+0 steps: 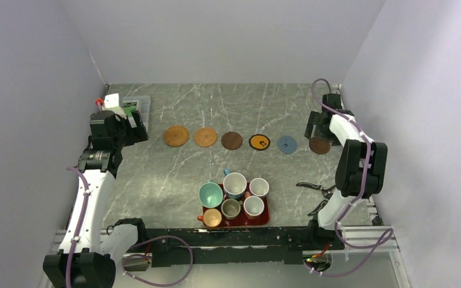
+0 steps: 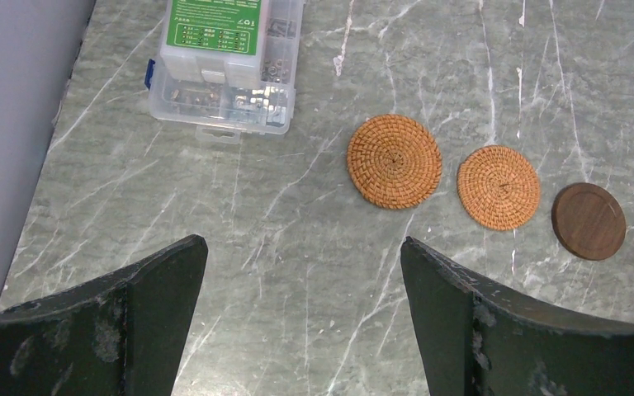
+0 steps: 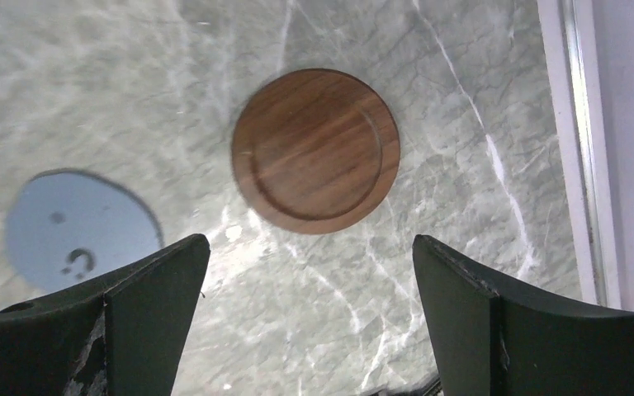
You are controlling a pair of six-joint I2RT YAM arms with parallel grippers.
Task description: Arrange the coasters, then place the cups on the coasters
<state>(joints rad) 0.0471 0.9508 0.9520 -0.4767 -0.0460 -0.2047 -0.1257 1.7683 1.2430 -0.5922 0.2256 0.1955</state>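
Six thin round coasters lie in one row on the grey marble-patterned surface [image 1: 168, 186], beyond the far side of the red rectangular tray [image 1: 240, 224]. Row order, from the tray's left to its right:

1. first woven orange-tan disc [image 1: 176, 135]
2. second woven orange-tan disc [image 1: 205, 137]
3. first dark brown wooden disc [image 1: 232, 140]
4. orange disc with black rim [image 1: 259, 142]
5. blue-grey disc [image 1: 286, 144]
6. second dark brown wooden disc [image 1: 319, 145]

The discs stand apart from one another at roughly even spacing. The arranging step nevertheless appears still under way.

Six small handled cups stand packed close together inside the tray, among them a teal cup [image 1: 210, 194] and a large white cup with blue handle [image 1: 235, 185]. No cup is on a disc, and handling the second dark brown wooden disc is judged to be the step now due.

Next move: bring the right arm over the second dark brown wooden disc, lower it and close on the disc's rim.

Left end effector [image 2: 304, 247]: jaws spread wide, empty, touching nothing. It is beyond the tray and well to its left, near a clear plastic parts box with green label [image 2: 227, 66].

Right end effector [image 3: 311, 243]: jaws spread wide, empty. It is beyond the tray and to its right, near the second dark brown wooden disc and not in contact with it.
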